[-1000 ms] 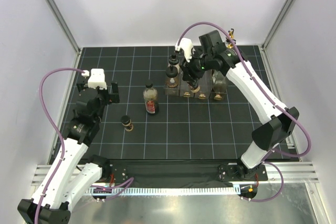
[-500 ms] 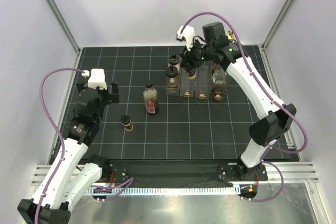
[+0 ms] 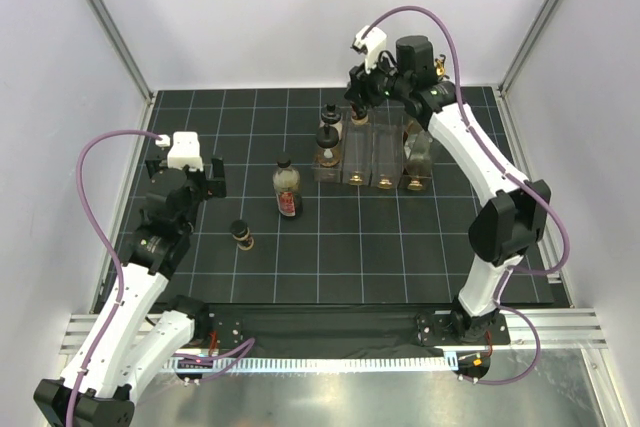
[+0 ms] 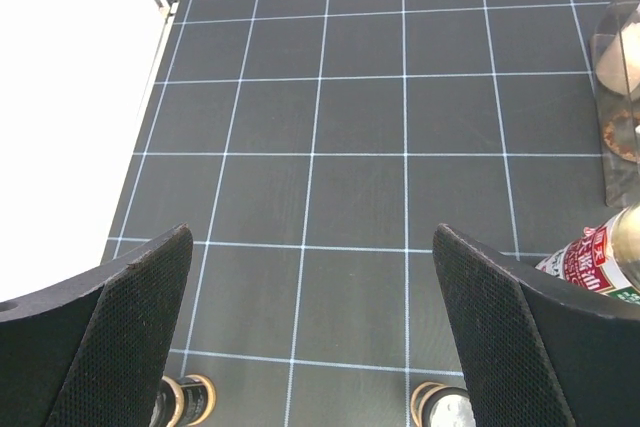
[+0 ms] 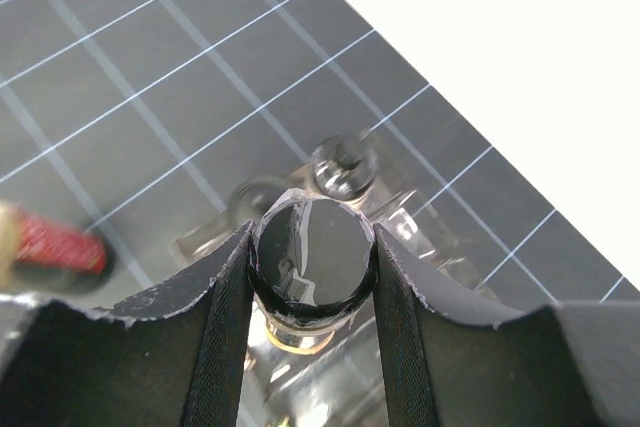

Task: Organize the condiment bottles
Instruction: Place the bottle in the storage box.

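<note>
Dark gridded matting (image 3: 400, 237) lies between the white walls (image 3: 300, 17), and your landmark is the clear plastic rack (image 3: 385, 152) standing toward the far side of it.

Your right gripper (image 5: 312, 282) is raised over the rack's far edge and is clamped on a black-capped bottle (image 5: 310, 247). In the wrist view both pads (image 5: 235, 287) press against the sides of its round cap. The rack's clear walls and another bottle top sit blurred underneath. You cannot tell from either view whether the base of that bottle is clear of the rack's rim.

More condiment bottles (image 3: 415, 162) stand in the rack's compartments, with gold showing along its near side; an exact count is not readable. At the rack's left end two brown bottles (image 3: 327, 142) with black caps stand one behind the other. It is not clear whether they are inside the last compartment or just outside it.

Left of the rack, near it but apart, a red-labelled bottle (image 3: 288, 190) stands upright on the matting. A small brown bottle (image 3: 242, 235) sits farther left of the rack and nearer the arm bases, with another small bottle to its left.

Your left gripper (image 4: 310, 247) hangs well to the rack's left with its jaws spread wide, and mostly bare matting lies between them. The red-labelled bottle shows just past its right finger.
</note>
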Motion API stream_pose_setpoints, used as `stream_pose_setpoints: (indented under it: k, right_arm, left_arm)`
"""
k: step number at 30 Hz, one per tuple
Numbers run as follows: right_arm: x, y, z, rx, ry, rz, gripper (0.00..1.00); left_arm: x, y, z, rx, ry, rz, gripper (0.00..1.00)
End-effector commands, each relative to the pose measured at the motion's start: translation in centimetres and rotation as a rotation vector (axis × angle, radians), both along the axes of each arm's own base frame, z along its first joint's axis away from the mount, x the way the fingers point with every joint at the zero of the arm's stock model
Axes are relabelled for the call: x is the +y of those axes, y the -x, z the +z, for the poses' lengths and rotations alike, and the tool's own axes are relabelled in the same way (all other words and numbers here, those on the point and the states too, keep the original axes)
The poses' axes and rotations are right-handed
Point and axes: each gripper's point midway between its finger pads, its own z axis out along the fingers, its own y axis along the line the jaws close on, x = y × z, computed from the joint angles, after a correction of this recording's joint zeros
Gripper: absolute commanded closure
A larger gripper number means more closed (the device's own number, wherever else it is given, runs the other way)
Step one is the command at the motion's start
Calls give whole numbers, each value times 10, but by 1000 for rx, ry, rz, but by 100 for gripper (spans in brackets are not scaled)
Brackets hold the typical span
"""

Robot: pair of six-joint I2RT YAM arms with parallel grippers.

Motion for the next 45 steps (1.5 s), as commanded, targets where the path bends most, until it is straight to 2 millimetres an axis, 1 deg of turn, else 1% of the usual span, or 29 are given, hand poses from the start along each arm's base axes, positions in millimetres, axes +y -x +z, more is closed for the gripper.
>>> stream_pose_setpoints:
  k: [1,2,3,4,5,7,8,9,12,13,15,16,17,19,24,26,30,32,33,34,38,41,45]
  right_arm:
    - [-3,-38,22,-122,-106,-58,96]
    - [-7,-44,20,-128,-107,-65,96]
    - [-10,-51,11,-125,-103,-76,96]
    - [-9,-55,12,-144,-113,-71,96]
    - [-11,-59,9,-144,-117,-78,96]
    - [-12,-65,-6,-155,-101,-71,96]
    - [-14,-67,-18,-144,-89,-74,96]
    - [-13,-69,-19,-159,-92,-75,96]
    - [-14,-78,-34,-191,-76,-50,96]
    - [-14,-83,-46,-185,-73,-47,96]
    - [-15,-88,-55,-184,-67,-32,96]
    - [-15,-92,-55,-201,-70,-28,96]
    - [-15,-96,-62,-199,-69,-26,96]
    - [-16,-103,-62,-226,-77,-29,96]
    - [-21,-116,-82,-162,-102,-81,96]
    - [-23,-118,-86,-143,-110,-108,96]
    - [-19,-117,-95,-136,-110,-136,96]
    - [-20,-120,-101,-129,-105,-153,96]
    - [-18,-121,-100,-135,-107,-150,96]
    - [-16,-122,-103,-129,-108,-151,96]
    - [-14,-124,-99,-136,-114,-157,96]
    - [-14,-125,-102,-135,-109,-170,96]
    - [-10,-129,-111,-119,-107,-214,95]
  left_arm:
    - [5,-4,14,-61,1,31,0]
    - [7,-4,14,-58,-20,32,0]
    - [8,-4,14,-57,-25,34,0]
    - [9,-4,14,-57,-26,37,0]
    - [9,-4,14,-56,-30,38,0]
    - [10,-4,14,-55,-31,41,0]
    - [9,-4,13,-53,-33,40,0]
    - [10,-4,13,-53,-35,42,0]
    - [11,-5,12,-50,-40,44,0]
    - [12,-5,12,-48,-41,48,0]
    - [13,-5,12,-49,-42,52,0]
    - [14,-5,12,-49,-42,55,0]
    - [14,-5,12,-46,-43,57,0]
    - [15,-5,12,-46,-45,60,0]
    - [15,-6,11,-44,-42,54,0]
    - [15,-6,12,-47,-40,51,0]
    - [13,-6,12,-47,-35,44,0]
    - [14,-6,13,-50,-34,46,0]
    - [14,-6,13,-48,-36,46,0]
    - [14,-6,13,-48,-36,46,0]
    - [13,-6,13,-50,-34,44,0]
    - [13,-6,12,-48,-35,40,0]
    - [12,-6,13,-49,-34,40,0]
